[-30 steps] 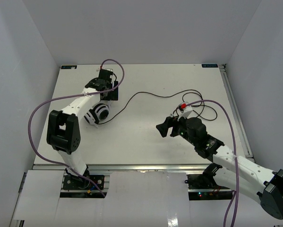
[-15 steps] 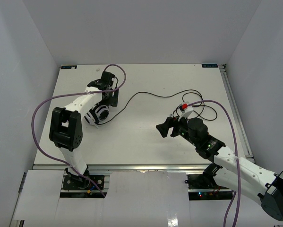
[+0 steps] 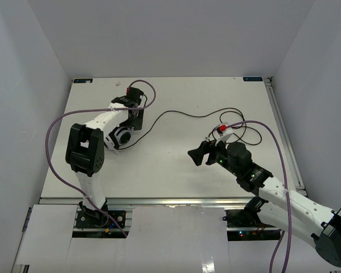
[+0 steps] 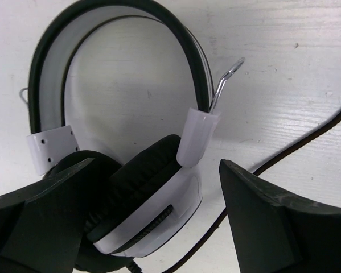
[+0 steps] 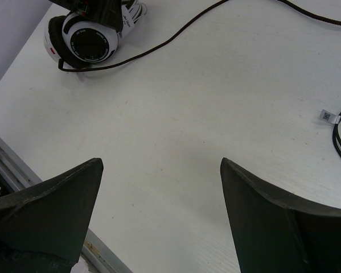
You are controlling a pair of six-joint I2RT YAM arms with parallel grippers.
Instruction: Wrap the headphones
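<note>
Two pincers, both released and gripping nothing. Between the spread fingers of the left pincer (image 4: 157,170), just below: an ear cup of the headphones (image 4: 147,199), lying on the table (image 4: 284,68). Farther ahead of it, the headband arching away; off its right finger, the thin cord (image 4: 307,136) trailing out. Under the right pincer (image 5: 161,165), bare tabletop only, with the headphones well ahead to its left and the cord crossing in front. Risk from here: clamping on the soft pad or a slider, likely skidding the set sideways; or snagging the loose cord — tangling rather than wrapping.
</note>
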